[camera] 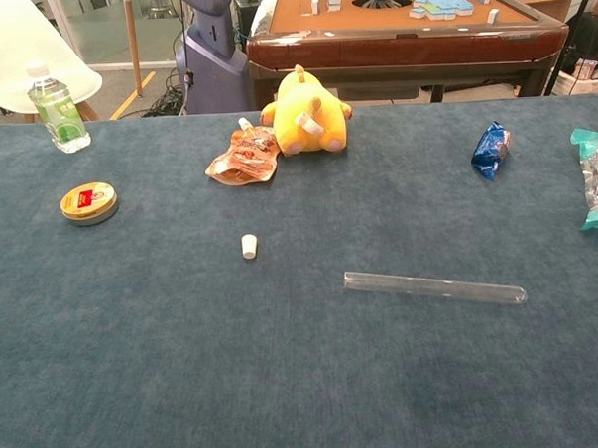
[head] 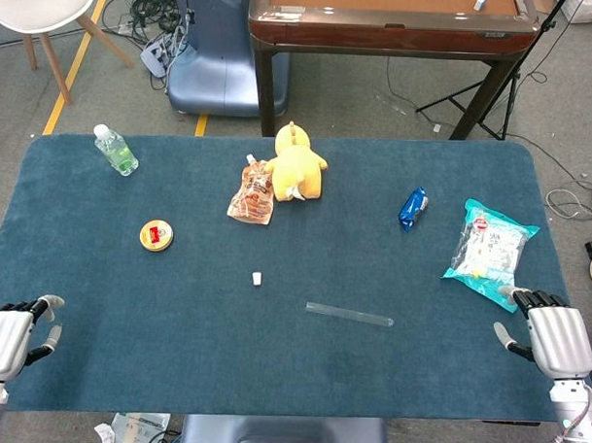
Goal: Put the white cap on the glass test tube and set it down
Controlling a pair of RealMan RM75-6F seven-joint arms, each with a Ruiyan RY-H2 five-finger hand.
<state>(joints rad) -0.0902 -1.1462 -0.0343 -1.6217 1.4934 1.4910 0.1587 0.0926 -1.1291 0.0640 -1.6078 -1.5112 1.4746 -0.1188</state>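
The small white cap (head: 257, 277) (camera: 248, 246) stands on the blue table cover near the middle. To its right the clear glass test tube (head: 349, 315) (camera: 434, 288) lies flat, pointing left to right. In the head view my left hand (head: 10, 338) hovers over the front left edge of the table, holding nothing, fingers apart. My right hand (head: 553, 337) hovers over the front right edge, also holding nothing, well right of the tube. Neither hand shows in the chest view.
A yellow plush toy (head: 297, 164) and an orange pouch (head: 253, 193) lie at the back middle. A water bottle (head: 115, 149) and a round tin (head: 155, 236) are on the left. A blue packet (head: 412, 208) and a teal snack bag (head: 488, 251) lie on the right.
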